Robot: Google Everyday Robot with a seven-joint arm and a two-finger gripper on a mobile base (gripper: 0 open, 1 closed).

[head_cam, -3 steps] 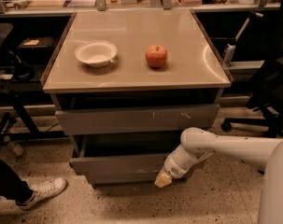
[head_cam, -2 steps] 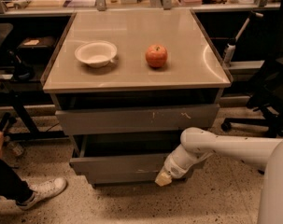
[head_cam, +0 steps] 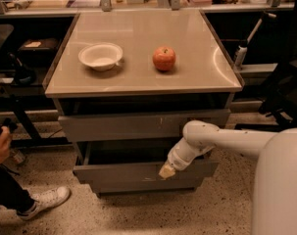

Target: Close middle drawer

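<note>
A white robot arm point(head_cam: 226, 140) reaches in from the right of a grey metal cabinet with a beige top point(head_cam: 138, 82). Its pale-tipped gripper point(head_cam: 166, 171) is set against the plain front panel of the wide, shallow grey middle drawer point(head_cam: 113, 173), right of the panel's centre. The gripper is closed.

The middle drawer stands partly pulled out of the cabinet, with its dark interior showing behind the panel. Its long axis runs left to right across the cabinet, and the drawer's body lies straight behind the gripper, toward the cabinet's back. Closing it appears to call for a straight push inward. With the contact off centre, the drawer could skew as it slides.

Above it in the cabinet, a grey drawer front with pale scratch marks point(head_cam: 138, 125) sits just over the arm's wrist. A narrower, darker drawer front point(head_cam: 138, 186) lies close beneath.

On the cabinet's top rest a white bowl point(head_cam: 101, 56) and a red apple point(head_cam: 164, 58), both apart from the push. A bystander's white sneaker point(head_cam: 44, 201) rests on the floor left of the cabinet, and nothing appears to block the drawer's path.
</note>
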